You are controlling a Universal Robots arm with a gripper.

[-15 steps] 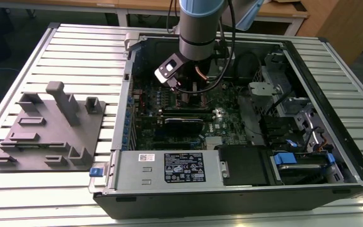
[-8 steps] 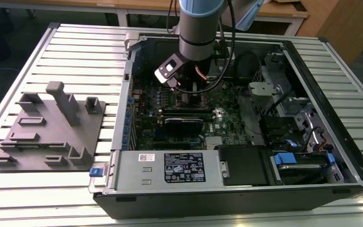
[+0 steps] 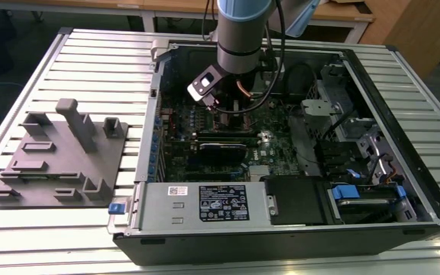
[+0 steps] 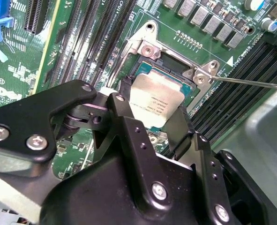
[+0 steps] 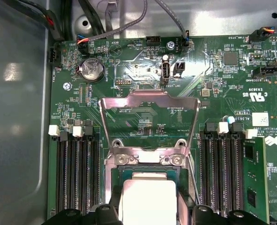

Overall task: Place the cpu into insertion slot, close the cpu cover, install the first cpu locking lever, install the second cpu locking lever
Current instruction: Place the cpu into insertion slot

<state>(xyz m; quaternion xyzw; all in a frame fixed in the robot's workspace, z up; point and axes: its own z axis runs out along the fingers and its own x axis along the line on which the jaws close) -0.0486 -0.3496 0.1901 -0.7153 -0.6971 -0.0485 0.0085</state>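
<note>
In both wrist views my gripper [image 4: 152, 115] [image 5: 150, 216] is shut on the cpu [image 4: 158, 98] [image 5: 147, 199], a pale silver square chip. One black finger [image 4: 122, 101] presses on each side of it. The chip sits right over the insertion slot [image 4: 175, 79] [image 5: 123, 172], and I cannot tell whether it rests in it. The cpu cover [image 5: 150, 97], a silver frame, stands flipped open behind the slot. A thin locking lever [image 4: 250, 82] sticks out free beside the slot. In the exterior view my gripper [image 3: 228, 112] is deep inside the open computer case.
Long black memory slots [image 5: 75, 173] flank the socket, with a memory card [image 5: 253, 178] fitted on one side. A coin battery [image 5: 91, 69] and cables lie beyond the cover. A grey fixture plate [image 3: 59, 154] sits at the exterior view's left, the power supply [image 3: 204, 203] at the case front.
</note>
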